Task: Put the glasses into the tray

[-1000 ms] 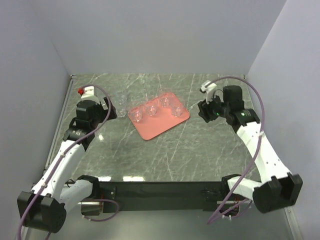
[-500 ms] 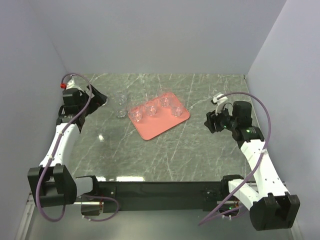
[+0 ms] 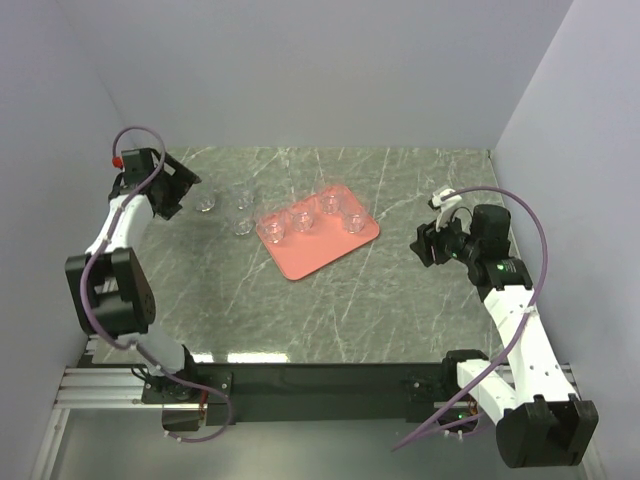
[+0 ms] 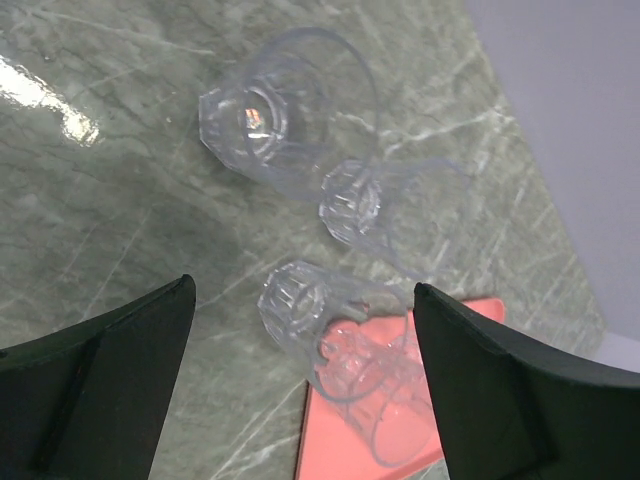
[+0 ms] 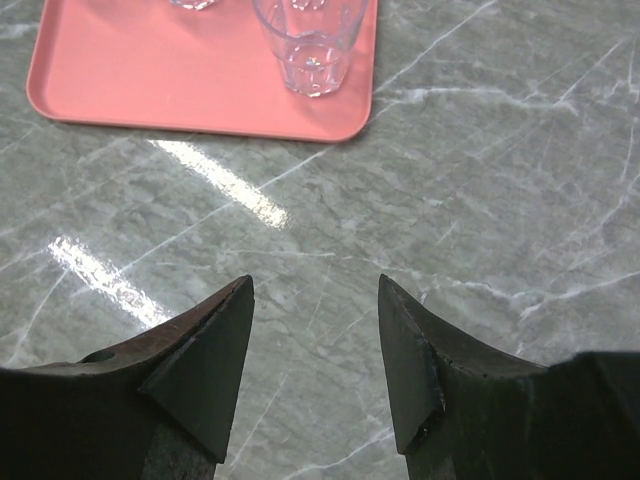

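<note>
Glasses (image 3: 302,219): four upright on tray (image 3: 300,262), others loose on worktop (image 3: 350,310) just left of it, awaiting transfer; left gripper (image 4: 302,288) wide, empty, aimed at them; right gripper (image 5: 315,285) half-open, empty, standing clear beside tray.

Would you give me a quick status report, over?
Left gripper and right gripper open, empty. Four glasses in tray, three glasses on table left of it. Nothing blocking.
</note>
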You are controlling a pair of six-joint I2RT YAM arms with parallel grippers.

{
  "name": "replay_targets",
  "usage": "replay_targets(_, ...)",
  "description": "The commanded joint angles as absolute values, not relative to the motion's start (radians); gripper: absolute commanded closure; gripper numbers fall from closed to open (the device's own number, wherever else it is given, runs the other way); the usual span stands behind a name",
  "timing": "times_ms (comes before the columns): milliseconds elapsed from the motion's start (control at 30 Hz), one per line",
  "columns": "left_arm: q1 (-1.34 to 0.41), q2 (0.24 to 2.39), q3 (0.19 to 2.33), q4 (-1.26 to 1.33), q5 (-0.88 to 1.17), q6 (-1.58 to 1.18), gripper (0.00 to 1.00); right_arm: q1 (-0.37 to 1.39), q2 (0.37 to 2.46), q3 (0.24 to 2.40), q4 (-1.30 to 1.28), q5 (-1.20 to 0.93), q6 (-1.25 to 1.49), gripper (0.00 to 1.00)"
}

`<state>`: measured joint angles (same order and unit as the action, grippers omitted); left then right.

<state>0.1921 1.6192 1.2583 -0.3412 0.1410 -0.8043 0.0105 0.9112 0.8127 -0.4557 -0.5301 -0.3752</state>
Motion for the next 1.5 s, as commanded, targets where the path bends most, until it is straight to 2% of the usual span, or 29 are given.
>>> replay_targets(0,0.195,1.704,1.367,-0.452,0.100,-0.847,0.04,0.005,0.900,0.810,-0.420,-0.548,-0.370,0.40)
replay_targets(133,0.195,1.808,1.478,-0.521,0.074,-0.858,0.11,0.005,0.902,0.810,-0.422,-0.548,-0.371,0.40)
replay_targets(333,0.193,1.908,1.584,-0.563,0.022,-0.873,0.14,0.005,0.913,0.810,-0.423,-0.551,-0.371,0.40)
replay_targets(667,0.195,2.023,1.678,-0.614,0.005,-0.899,0.26,-0.026,0.919,0.808,-0.425,-0.549,-0.371,0.40)
replay_targets(867,0.193,2.022,1.660,-0.589,0.003,-0.905,0.42,-0.031,0.917,0.808,-0.423,-0.551,-0.373,0.40)
replay_targets(1000,0.195,2.019,1.657,-0.583,0.003,-0.893,0.61,-0.035,0.916,0.808,-0.425,-0.552,-0.373,0.40)
replay_targets(1033,0.195,2.017,1.655,-0.581,0.003,-0.893,0.69,-0.035,0.914,0.808,-0.425,-0.554,-0.374,0.40)
replay_targets(1167,0.195,2.010,1.646,-0.578,-0.031,-0.877,0.84,-0.041,0.911,0.808,-0.425,-0.558,-0.373,0.40)
replay_targets(1233,0.196,2.000,1.634,-0.572,-0.037,-0.873,0.94,-0.043,0.913,0.808,-0.426,-0.560,-0.371,0.40)
replay_targets(1300,0.196,1.979,1.615,-0.560,-0.046,-0.865,1.00,-0.044,0.910,0.808,-0.428,-0.561,-0.370,0.40)
replay_targets(1467,0.198,1.857,1.539,-0.516,-0.064,-0.827,1.00,-0.055,0.905,0.807,-0.426,-0.569,-0.370,0.40)
